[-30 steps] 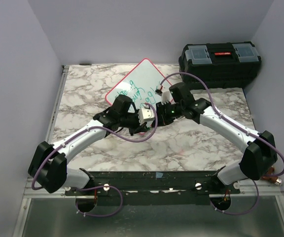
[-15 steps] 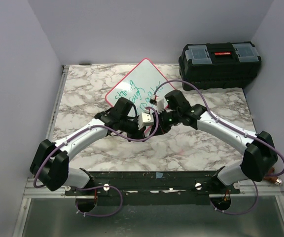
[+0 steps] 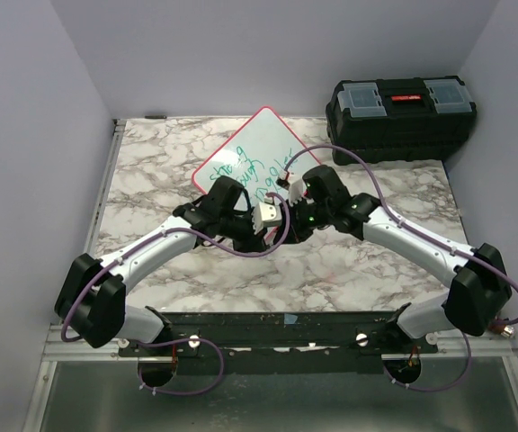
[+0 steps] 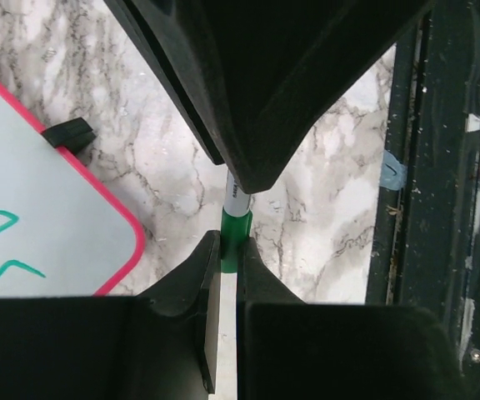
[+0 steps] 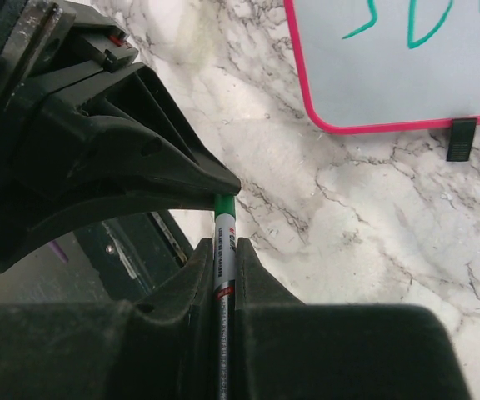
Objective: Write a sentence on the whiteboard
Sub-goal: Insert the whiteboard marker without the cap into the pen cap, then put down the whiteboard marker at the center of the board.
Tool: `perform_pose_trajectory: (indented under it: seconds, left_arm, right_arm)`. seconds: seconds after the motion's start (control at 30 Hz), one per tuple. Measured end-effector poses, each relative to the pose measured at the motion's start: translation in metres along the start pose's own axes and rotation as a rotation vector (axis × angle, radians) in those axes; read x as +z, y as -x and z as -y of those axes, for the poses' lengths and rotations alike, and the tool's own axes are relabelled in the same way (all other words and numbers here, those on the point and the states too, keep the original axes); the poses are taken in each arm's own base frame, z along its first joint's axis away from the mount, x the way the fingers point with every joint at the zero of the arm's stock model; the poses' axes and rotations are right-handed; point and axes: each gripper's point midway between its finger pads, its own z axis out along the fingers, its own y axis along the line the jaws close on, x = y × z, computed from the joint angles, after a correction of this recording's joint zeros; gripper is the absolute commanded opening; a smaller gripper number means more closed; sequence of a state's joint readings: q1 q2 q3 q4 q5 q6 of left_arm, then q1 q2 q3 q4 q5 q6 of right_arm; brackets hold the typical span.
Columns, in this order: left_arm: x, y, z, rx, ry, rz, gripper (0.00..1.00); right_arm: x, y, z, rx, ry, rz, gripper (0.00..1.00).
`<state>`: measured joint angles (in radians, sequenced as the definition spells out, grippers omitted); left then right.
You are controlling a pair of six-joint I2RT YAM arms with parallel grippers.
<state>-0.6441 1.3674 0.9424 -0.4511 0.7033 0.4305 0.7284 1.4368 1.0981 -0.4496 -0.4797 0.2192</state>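
Note:
The whiteboard [image 3: 257, 148] lies tilted on the marble table, with the green sentence [image 3: 248, 171] on it in up to three lines, its near end hidden by the arms. Both grippers meet just in front of the board's near corner. My right gripper [image 5: 225, 254] is shut on the white body of a green marker [image 5: 224, 250]. My left gripper [image 4: 230, 243] is shut on the marker's green cap [image 4: 234, 233], end to end with the right gripper. In the top view the left gripper [image 3: 268, 232] and the right gripper [image 3: 291, 225] touch. The board's corner shows in the left wrist view [image 4: 48, 217] and the right wrist view [image 5: 390, 83].
A black toolbox [image 3: 403, 112] stands at the back right corner of the table. A small black clip [image 5: 461, 138] sits at the board's pink edge. The dark metal rail [image 4: 440, 167] runs along the table's near edge.
The right gripper has moved slightly down with the marker, still next to the left gripper, whose fingers now hold the green cap. More of the board's writing is uncovered.

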Motion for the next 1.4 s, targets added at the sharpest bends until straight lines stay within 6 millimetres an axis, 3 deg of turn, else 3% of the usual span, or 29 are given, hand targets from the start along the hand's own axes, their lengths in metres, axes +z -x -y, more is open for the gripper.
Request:
perform_pose_trajectory:
  seconds: [0.17,0.23,0.27,0.5,0.73,0.87,1.13,1.4]
  left_arm:
    - [0.000,0.010,-0.011,0.030,0.053,0.017,0.60]
    - [-0.001,0.024,-0.015,0.053,0.074,0.054,0.91]
    - [-0.002,0.033,-0.017,0.075,0.083,0.077,0.98]
    - [-0.012,0.072,-0.016,0.177,0.122,0.194,0.99]
    - [-0.023,0.086,-0.019,0.215,0.171,0.244,0.99]
    - [-0.035,0.092,-0.025,0.221,0.259,0.293,0.98]
    - [-0.066,0.102,-0.071,0.081,0.610,0.453,0.98]
    - [-0.091,0.115,-0.129,-0.155,0.879,0.478,0.98]
  right_arm:
    - [-0.003,0.009,0.002,0.017,-0.051,0.048,0.00]
    - [-0.005,0.018,0.003,0.019,-0.069,0.090,0.01]
    - [-0.007,0.022,0.004,0.023,-0.080,0.108,0.01]
    - [-0.012,0.033,0.010,0.038,-0.166,0.168,0.01]
    - [-0.036,0.050,0.032,0.085,-0.346,0.289,0.01]
    - [-0.051,0.048,0.054,0.138,-0.481,0.352,0.01]
    - [-0.082,0.014,0.101,0.293,-0.707,0.458,0.04]
    - [-0.076,-0.032,0.151,0.446,-0.797,0.444,0.04]
